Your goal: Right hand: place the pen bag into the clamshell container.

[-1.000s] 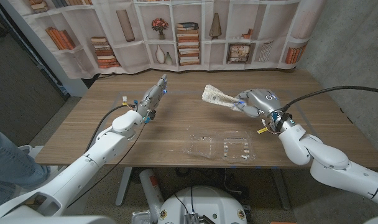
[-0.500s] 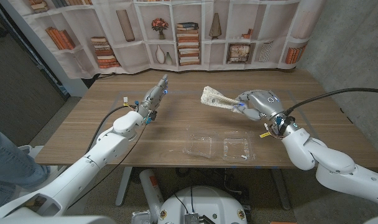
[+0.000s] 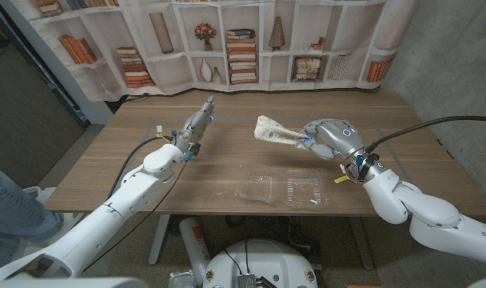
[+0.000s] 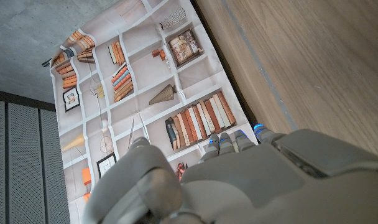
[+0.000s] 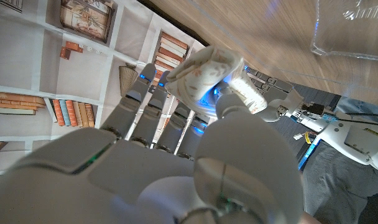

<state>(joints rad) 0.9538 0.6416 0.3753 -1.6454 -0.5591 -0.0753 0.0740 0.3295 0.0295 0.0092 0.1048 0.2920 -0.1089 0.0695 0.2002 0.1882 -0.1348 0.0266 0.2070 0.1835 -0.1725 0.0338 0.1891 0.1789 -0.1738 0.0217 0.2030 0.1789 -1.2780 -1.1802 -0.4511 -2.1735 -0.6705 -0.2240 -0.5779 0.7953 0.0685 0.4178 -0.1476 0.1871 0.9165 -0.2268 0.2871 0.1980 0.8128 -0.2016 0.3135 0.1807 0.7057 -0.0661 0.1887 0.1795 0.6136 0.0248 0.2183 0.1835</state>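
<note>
My right hand [image 3: 331,136] grips a pale patterned pen bag [image 3: 275,130] and holds it in the air above the wooden table [image 3: 131,172], behind the clamshell. In the right wrist view the pen bag [image 5: 204,68] sticks out between thumb and fingers [image 5: 148,99]. A clear clamshell container [image 3: 283,188] lies open near the table's front edge, below and slightly in front of the bag. My left hand [image 3: 197,128] hovers at the table's left middle, fingers straight and close together, holding nothing; it appears from behind in its wrist view [image 4: 239,174].
A bookshelf-print backdrop [image 3: 227,40] hangs behind the table. A corner of the clamshell [image 5: 350,28] is seen in the right wrist view. A person's leg in jeans [image 3: 7,204] stands at the left edge.
My right hand has carried the pen bag a little to the left, nearer the clamshell. The left arm has stayed put.
</note>
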